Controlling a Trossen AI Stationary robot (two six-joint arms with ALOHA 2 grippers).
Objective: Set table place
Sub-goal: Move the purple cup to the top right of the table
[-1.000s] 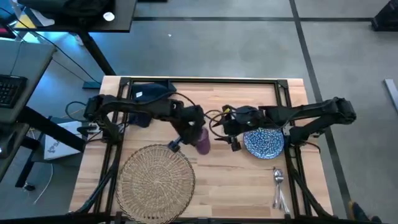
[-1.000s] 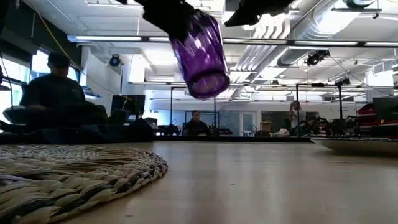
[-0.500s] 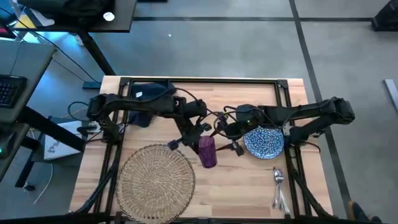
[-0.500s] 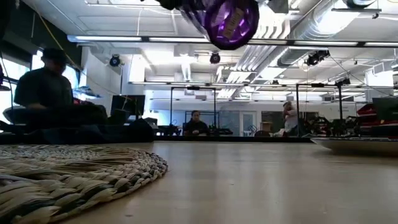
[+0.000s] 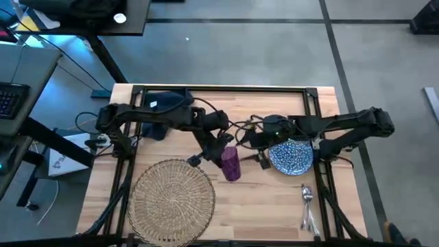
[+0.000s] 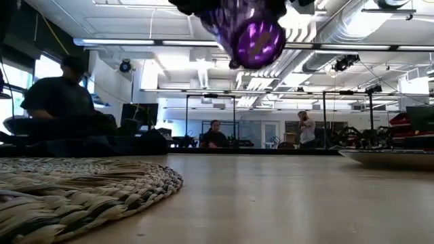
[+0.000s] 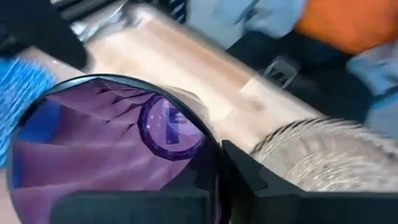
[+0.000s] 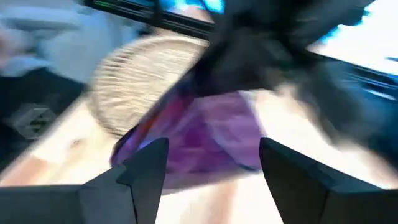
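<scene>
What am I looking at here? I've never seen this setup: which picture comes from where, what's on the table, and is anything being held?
These are two dark robot arms at a wooden table. The high view looks straight down; the low view looks level across the tabletop into the room, where people sit far behind; the other two come from cameras on each arm's wrist.

On the table lie a round wicker mat, a blue speckled plate, silver cutlery and a dark napkin at the far edge.

The left tool holds a purple cup off the table, tilted; its wrist camera looks straight into the cup. The right tool is beside the cup, over the plate's edge, open and empty.
</scene>
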